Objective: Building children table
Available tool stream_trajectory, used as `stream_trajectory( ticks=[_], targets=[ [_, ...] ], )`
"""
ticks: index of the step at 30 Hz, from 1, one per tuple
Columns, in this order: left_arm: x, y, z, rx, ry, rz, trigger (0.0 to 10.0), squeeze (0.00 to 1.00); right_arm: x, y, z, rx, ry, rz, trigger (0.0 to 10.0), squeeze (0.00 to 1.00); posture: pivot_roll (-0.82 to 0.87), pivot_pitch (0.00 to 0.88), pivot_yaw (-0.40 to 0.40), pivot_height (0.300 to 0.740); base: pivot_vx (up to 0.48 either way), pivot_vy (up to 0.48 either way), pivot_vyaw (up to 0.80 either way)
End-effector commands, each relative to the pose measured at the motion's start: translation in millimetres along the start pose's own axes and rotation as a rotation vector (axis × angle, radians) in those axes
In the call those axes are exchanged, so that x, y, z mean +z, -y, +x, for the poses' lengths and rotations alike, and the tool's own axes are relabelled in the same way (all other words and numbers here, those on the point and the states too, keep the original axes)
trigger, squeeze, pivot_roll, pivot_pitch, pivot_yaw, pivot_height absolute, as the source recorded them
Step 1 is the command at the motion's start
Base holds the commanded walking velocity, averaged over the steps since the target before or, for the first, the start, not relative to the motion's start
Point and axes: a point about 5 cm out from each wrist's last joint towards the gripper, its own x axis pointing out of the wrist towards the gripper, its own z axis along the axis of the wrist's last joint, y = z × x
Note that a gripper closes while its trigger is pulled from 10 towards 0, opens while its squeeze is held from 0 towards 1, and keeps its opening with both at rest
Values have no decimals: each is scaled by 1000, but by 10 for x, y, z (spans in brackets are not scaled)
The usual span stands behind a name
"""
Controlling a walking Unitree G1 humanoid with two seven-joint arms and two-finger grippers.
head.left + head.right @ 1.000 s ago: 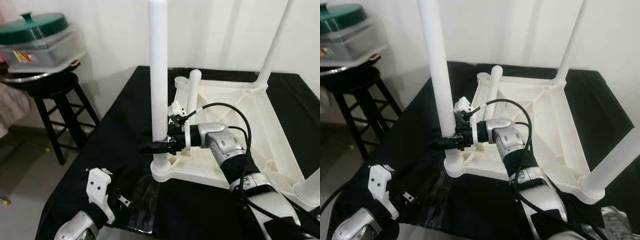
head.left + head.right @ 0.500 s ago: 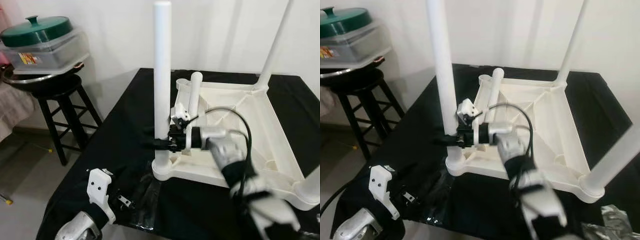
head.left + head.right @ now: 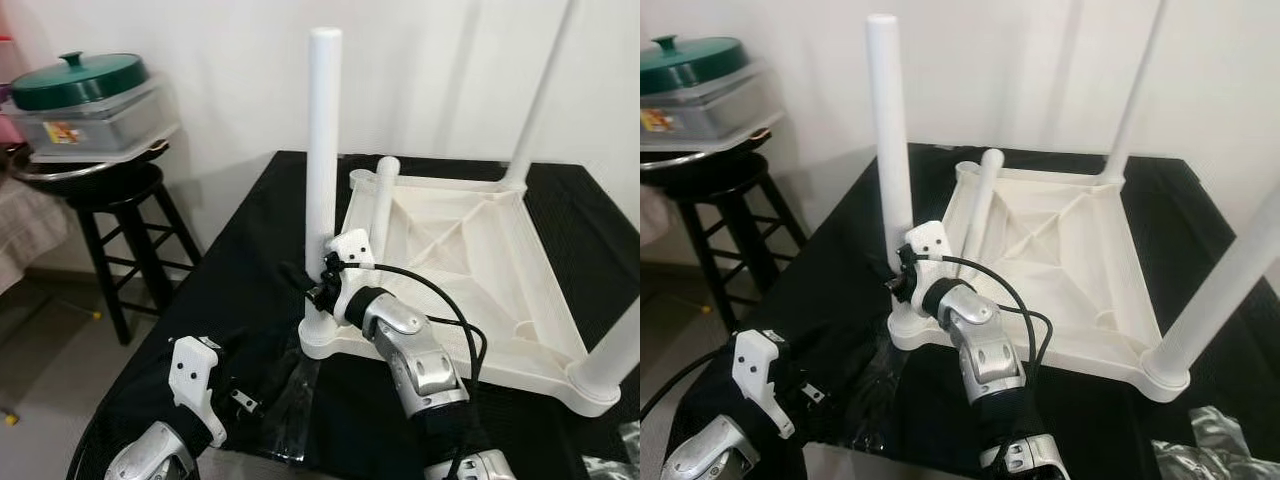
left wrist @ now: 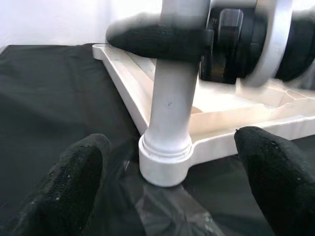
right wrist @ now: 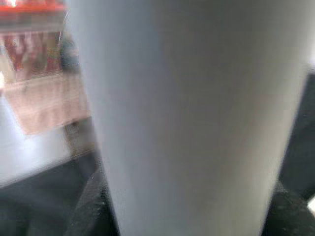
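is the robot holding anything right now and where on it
The right gripper is closed around the near white table leg, low down, just above its socket in the upturned tabletop. The left gripper is open and holds nothing.

Place: a room in a home, judged from its furnishings.
Walls: plain white plaster (image 3: 200, 60).
Seating: a dark wooden bar stool (image 3: 120, 225) is set beside the wall.
Kitchenware: a clear lidded container with a green lid (image 3: 85, 100) is stacked on the stool.
Work surface: a tabletop is draped in black cloth (image 3: 240, 250).
Floor: pale and smooth (image 3: 40, 370).
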Motion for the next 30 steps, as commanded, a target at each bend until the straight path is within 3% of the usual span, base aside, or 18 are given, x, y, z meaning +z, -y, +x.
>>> stream_trajectory(
  ticks=[1, 5, 7, 8, 9, 10, 14, 19, 20, 30],
  targets=[
    [-35, -11, -14, 15, -10, -14, 10000, 0, -230, -23, -24, 40, -106, 73, 10000, 1000, -4, 44, 18, 740, 0, 0, 0],
    [-33, -6, -7, 17, -7, -16, 10000, 0, -52, 29, 0, 111, -66, 37, 10000, 1000, -5, 41, 18, 740, 0, 0, 0],
    [-33, 0, 3, 8, -8, -19, 10000, 0, 187, 139, 28, 199, -10, -16, 10000, 1000, -6, 35, 18, 740, 0, 0, 0],
    [-34, 3, 11, 6, -9, -19, 10000, 0, 264, 198, 33, 252, -16, -49, 10000, 686, -3, 31, 17, 740, 0, 0, 0],
    [-34, 3, 11, 6, -9, -19, 10000, 0, 264, 198, 33, 252, -16, -49, 10000, 686, -3, 31, 17, 740, 0, 0, 0],
    [-37, 5, 23, 6, -8, -19, 10000, 0, 326, 264, 41, 310, -28, -102, 10000, 0, 5, 22, 15, 740, 0, 0, 0],
    [-41, 7, 45, 9, -6, -16, 10000, 0, 463, 412, 95, 368, -33, -137, 10000, 0, 13, 13, 10, 740, 0, 0, 0],
    [-43, 10, 49, 11, -5, -16, 10000, 0, 485, 427, 119, 392, -35, -133, 10000, 0, 19, 10, 7, 740, 0, 0, 0],
    [-46, 14, 47, 12, -5, -16, 10000, 0, 448, 415, 143, 411, -54, -115, 0, 0, 21, 6, 5, 740, 0, 0, 0],
    [-60, 10, 32, 12, -6, -19, 10000, 0, 410, 443, 154, 395, -53, -87, 0, 0, 13, 2, 7, 740, 0, 0, 0]
  ],
)
